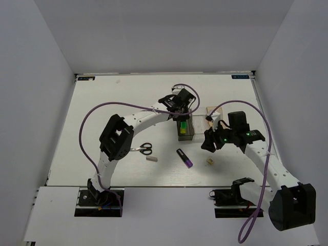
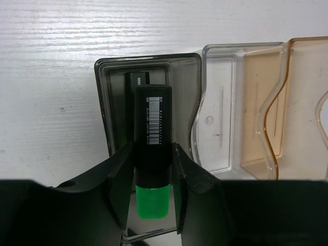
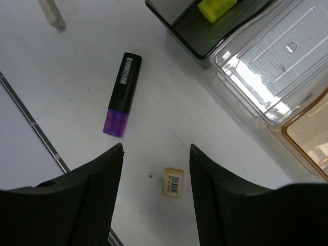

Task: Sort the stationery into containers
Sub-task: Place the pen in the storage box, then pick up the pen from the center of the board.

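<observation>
1. The left gripper (image 2: 152,159) is clamped on the green highlighter (image 2: 152,128), with a finger pressed against each side of its black barrel.
2. That highlighter points down into the dark box (image 2: 105,102), the leftmost of 3 joined boxes at the far middle of the table (image 1: 102,102). It looks ready to be dropped but is not yet released.
3. The yellow highlighter (image 3: 216,8) lies in the same dark box, so 1 item is sorted and a 2nd nearly so.
4. The clear box (image 2: 225,102) and the orange box (image 2: 307,102) to its right hold nothing that shows.
5. The right gripper (image 3: 156,148) hangs with its jaws apart and empty, on the near side of the boxes.
6. Just below it on the table is the tan cube (image 3: 173,182), with the purple highlighter (image 3: 122,95) to its left.
7. Further left lie the grey block (image 1: 151,159) and the scissors (image 1: 144,149), near each other but apart.
8. By my reckoning, 4 of the 6 items are left to sort.
</observation>
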Action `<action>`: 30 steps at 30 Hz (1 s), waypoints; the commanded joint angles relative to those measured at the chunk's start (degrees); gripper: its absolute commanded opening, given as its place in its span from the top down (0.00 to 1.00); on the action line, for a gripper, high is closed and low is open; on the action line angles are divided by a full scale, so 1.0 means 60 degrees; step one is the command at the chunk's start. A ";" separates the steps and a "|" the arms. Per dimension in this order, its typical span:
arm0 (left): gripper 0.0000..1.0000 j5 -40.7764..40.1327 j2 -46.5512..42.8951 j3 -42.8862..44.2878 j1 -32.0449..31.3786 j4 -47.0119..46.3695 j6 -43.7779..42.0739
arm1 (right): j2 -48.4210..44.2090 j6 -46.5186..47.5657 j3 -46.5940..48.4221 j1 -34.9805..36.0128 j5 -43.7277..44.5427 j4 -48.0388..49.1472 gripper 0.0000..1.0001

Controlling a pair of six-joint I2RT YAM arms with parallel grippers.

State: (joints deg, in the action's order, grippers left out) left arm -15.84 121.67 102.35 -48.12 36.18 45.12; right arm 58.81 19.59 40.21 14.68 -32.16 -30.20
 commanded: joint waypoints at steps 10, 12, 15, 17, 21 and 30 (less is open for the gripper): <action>0.38 -0.0027 -0.1689 -0.0212 -0.0081 0.0004 -0.0445 | 0.0658 0.0191 0.0565 0.1435 0.0131 -0.0138 0.42; 0.39 -0.0027 -0.1805 -0.0226 -0.0037 0.0179 -0.0431 | 0.0644 0.0133 0.0536 0.1596 0.0277 -0.0036 0.42; 0.74 -0.0173 -0.2707 -0.1246 -0.0066 -0.0009 -0.0459 | 0.0526 0.0074 0.0404 0.1772 0.0409 0.0154 0.45; 0.95 -0.0624 -0.3776 -0.2270 -0.0153 -0.0375 -0.0635 | 0.0846 -0.0013 0.0432 0.2065 0.0511 0.0199 0.50; 0.65 -0.1634 -0.6749 -0.5334 -0.0184 -0.0187 -0.0973 | 0.1550 -0.0087 0.0492 0.3249 0.1301 0.0314 0.51; 0.20 -0.1946 -1.1513 -1.0346 -0.0315 0.1205 0.0696 | 0.2941 -0.0848 0.0667 0.5039 0.4011 0.1106 0.44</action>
State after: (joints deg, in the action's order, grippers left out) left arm -25.98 55.16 44.56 -49.21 39.88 44.93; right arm 74.50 16.86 41.76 43.48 -15.70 -26.57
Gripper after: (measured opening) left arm 0.795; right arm 0.547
